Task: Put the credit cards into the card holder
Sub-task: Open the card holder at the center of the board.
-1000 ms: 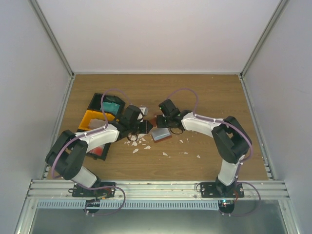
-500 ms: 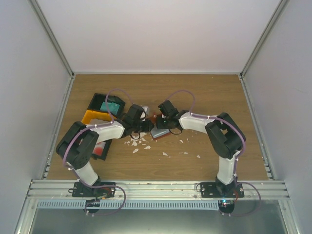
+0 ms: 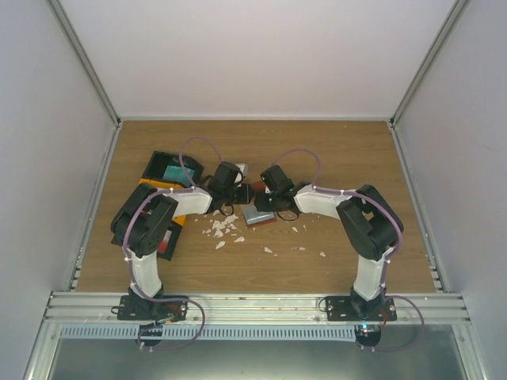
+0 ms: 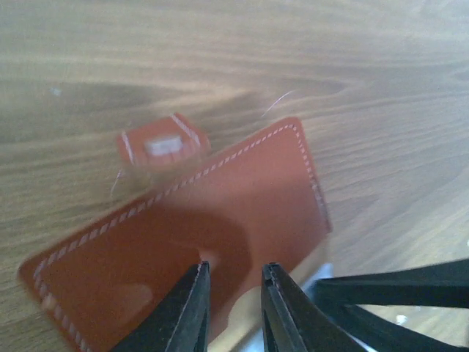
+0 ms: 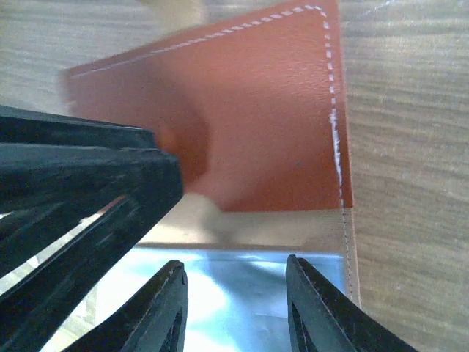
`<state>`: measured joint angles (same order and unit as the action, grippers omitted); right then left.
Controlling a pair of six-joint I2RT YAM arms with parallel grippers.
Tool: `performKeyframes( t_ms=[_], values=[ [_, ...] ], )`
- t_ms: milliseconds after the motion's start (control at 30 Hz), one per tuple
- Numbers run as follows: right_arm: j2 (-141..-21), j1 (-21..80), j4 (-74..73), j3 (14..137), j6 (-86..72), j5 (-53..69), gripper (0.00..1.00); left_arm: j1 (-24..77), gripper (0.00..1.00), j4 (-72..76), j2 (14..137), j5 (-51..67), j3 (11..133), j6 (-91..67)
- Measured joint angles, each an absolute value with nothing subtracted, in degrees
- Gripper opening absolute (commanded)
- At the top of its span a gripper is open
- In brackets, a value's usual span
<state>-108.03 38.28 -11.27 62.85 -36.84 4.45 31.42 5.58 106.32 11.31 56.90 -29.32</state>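
The card holder [image 4: 220,213] is reddish-brown with white stitching and lies on the wooden table with its flap folded open [image 5: 249,110]. A pale blue credit card [image 5: 234,301] rests on its tan inside, seen from above as a grey patch [image 3: 257,214]. My left gripper [image 4: 235,268] hovers at the flap's near edge, jaws a little apart with nothing between them. My right gripper [image 5: 234,264] stands open over the blue card, which runs on past its right finger. The two grippers [image 3: 244,194] [image 3: 266,202] meet over the holder, close together.
A black-and-orange compartment tray [image 3: 156,172] stands left of the holder with a teal card [image 3: 174,170] inside. White scraps [image 3: 222,229] lie scattered in front of the holder. A small red snap tab [image 4: 161,143] sits beside the flap. Pale walls enclose the table.
The left arm has folded in, carrying its gripper to the right up to the holder, and its jaws have parted slightly. The right gripper's jaws have narrowed a little.
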Motion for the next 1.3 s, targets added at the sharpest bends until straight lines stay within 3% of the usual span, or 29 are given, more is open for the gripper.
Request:
performKeyframes(
  t_ms=[400, 667, 1300],
  values=[
    [-104.6, 38.2, -13.7, 61.8, -36.7, 3.0, 0.38, 31.4, 0.15, 6.8, 109.0, 10.6, 55.9, -28.6],
    [-104.4, 36.9, -15.4, 62.5, -35.2, 2.1, 0.33, 31.4, 0.12, 6.7, 109.2, 14.0, 55.9, -25.7],
    [-94.2, 44.7, -5.8, 44.4, -48.0, 8.6, 0.29, 33.5, 0.11, 6.6, 114.8, 28.6, 61.0, -20.8]
  ],
)
